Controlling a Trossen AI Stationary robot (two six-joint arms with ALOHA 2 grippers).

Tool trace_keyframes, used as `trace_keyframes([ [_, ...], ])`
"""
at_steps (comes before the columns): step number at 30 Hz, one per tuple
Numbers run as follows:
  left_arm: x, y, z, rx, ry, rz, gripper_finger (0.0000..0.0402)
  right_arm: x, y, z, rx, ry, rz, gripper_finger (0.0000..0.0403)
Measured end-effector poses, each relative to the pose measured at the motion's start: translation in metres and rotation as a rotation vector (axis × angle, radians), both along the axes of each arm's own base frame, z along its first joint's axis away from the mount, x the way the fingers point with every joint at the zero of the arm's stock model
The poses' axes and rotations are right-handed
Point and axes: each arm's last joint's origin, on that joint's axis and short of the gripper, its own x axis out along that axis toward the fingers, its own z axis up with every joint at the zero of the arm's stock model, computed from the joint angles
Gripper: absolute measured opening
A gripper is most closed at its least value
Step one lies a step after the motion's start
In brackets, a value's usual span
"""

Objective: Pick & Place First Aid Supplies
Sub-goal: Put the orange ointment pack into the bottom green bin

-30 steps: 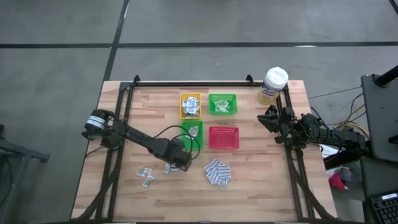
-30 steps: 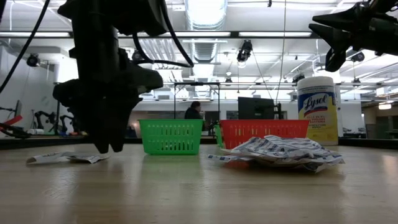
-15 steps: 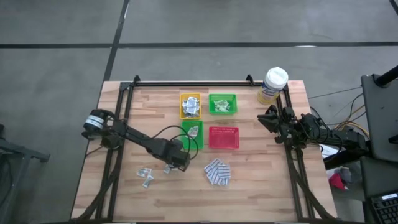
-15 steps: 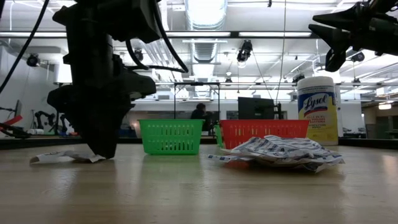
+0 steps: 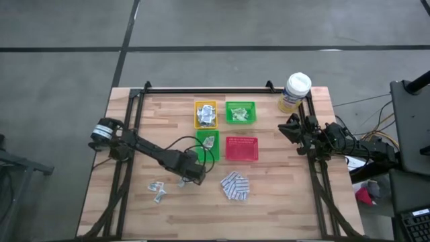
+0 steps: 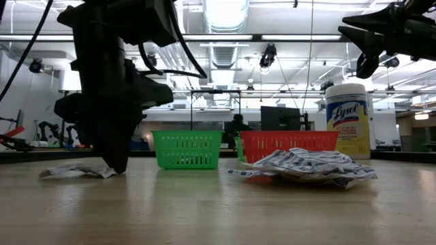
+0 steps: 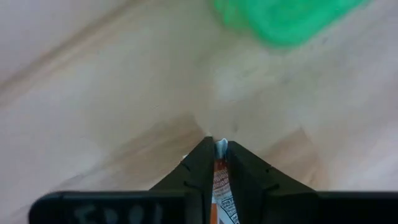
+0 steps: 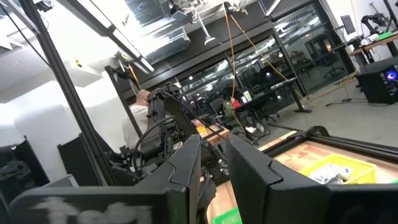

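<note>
Place: we see a robotics lab or workshop.
Evidence: we note exposed ceiling ducts [image 6: 225, 51], glass partitions [image 8: 311, 56], monitors [image 6: 279, 118].

The left arm reached low across the table, its left gripper [image 7: 216, 163] pointing down at the wood with fingers pinched nearly together. The right arm waited raised at the table's right edge, right gripper [image 8: 214, 165] slightly parted.
</note>
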Motion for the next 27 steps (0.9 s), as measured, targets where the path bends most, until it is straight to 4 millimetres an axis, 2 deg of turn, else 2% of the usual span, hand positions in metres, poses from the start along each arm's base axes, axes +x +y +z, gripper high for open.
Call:
trace_keyframes([
  [13,0.0078,0.0018,0.0080,0.053,-0.046,-0.009,0.0046,0.0000,0.0000,0.0000,0.000,0.000,0.000,0.0073],
  [21,0.0097,0.0013,0.0100,0.051,-0.062,-0.019,0.0003,0.0001,0.0000,-0.0001,0.000,0.001,0.000,0.0070],
  [27,0.0095,0.0016,0.0105,0.051,-0.061,0.013,0.0038,0.0001,0.0000,-0.0001,0.000,0.001,0.000,0.0079],
])
